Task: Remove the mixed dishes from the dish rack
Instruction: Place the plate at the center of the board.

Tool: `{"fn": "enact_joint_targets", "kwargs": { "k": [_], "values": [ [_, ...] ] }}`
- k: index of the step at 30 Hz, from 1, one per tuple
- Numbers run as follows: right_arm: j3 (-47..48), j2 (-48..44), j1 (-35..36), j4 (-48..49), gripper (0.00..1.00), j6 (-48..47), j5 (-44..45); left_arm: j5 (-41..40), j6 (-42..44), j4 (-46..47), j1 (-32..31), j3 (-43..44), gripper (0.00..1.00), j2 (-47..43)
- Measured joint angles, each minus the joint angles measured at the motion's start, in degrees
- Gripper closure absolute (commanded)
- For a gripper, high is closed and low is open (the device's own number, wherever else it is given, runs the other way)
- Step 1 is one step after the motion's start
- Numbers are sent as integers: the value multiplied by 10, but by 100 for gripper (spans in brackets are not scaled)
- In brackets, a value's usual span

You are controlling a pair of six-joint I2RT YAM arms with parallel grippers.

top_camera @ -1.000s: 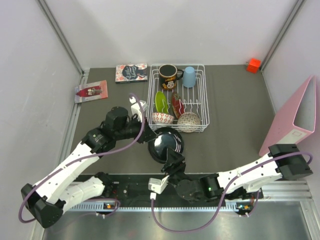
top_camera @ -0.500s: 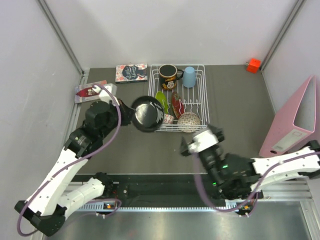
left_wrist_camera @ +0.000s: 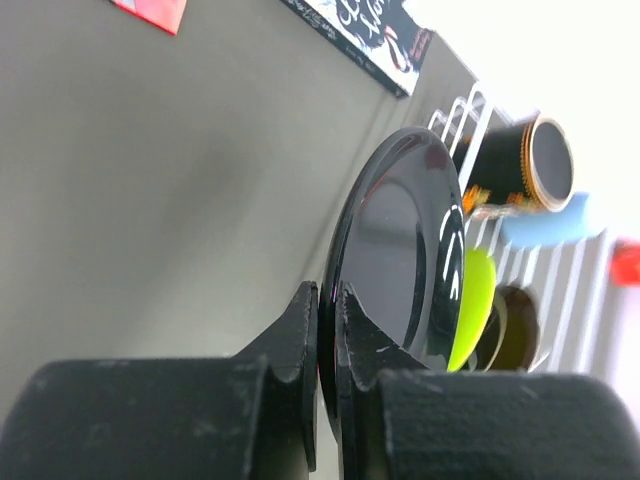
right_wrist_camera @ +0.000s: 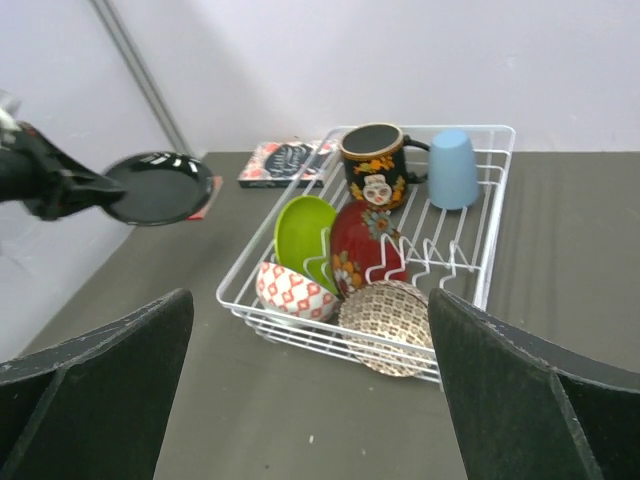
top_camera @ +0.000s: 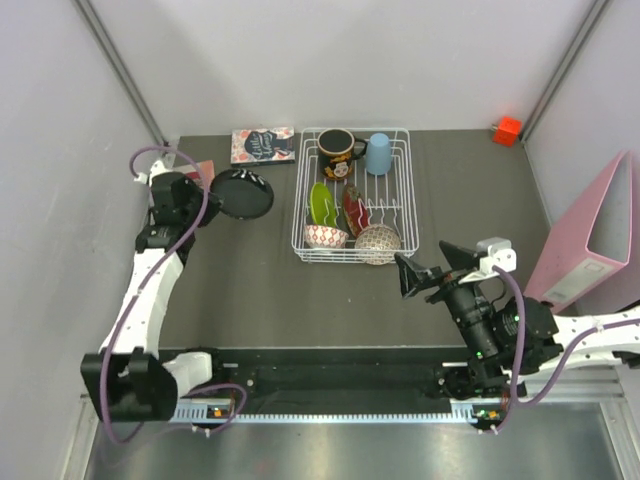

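From where I stand, the left gripper (top_camera: 208,189) is pinched tight on the rim of a black plate (top_camera: 243,193), which sticks out beyond its fingertips toward the dish rack (top_camera: 409,200) and seems lifted off the worktop (top_camera: 250,280). In the left wrist view the two fingers (left_wrist_camera: 300,330) squeeze the plate's edge with barely a slit between them. A dark-covered book (top_camera: 262,145) lies just past that plate, beside the rack's far left corner. The right gripper (top_camera: 430,264) hangs with its jaws spread wide and nothing between them, and the rack sits just ahead of it and a little to its left. Nearest those open fingers are a beige patterned bowl (top_camera: 378,243) and a white bowl with a red diamond pattern (top_camera: 325,237), both at the rack's near end. Behind them a lime-green plate (top_camera: 322,203) and a red floral plate (top_camera: 354,210) stand on edge among the prongs. At the far end are a black cartoon mug (top_camera: 338,150) and a pale blue cup (top_camera: 379,153). Off to the right gripper's right side leans a pink binder (top_camera: 590,235).
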Motion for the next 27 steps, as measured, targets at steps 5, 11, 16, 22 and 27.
{"fn": "enact_joint_targets", "kwargs": {
  "k": [5, 11, 16, 22, 27],
  "values": [
    [-11, -7, -4, -5, 0, 23, -33, 128, -63, 138, 75, -32, 100, 109],
    [-11, -2, -9, -7, 0, 30, -59, 198, -69, 210, 76, -17, 100, 234],
    [-11, -2, -14, -31, 0, 45, -68, 209, -48, 216, 80, 19, 100, 318],
    [-11, -14, -15, -64, 0, 75, -69, 206, -23, 215, 96, 46, 100, 385],
    [-10, -7, -16, -94, 0, 99, -68, 195, -2, 201, 109, 82, 100, 447]
  ]
}}
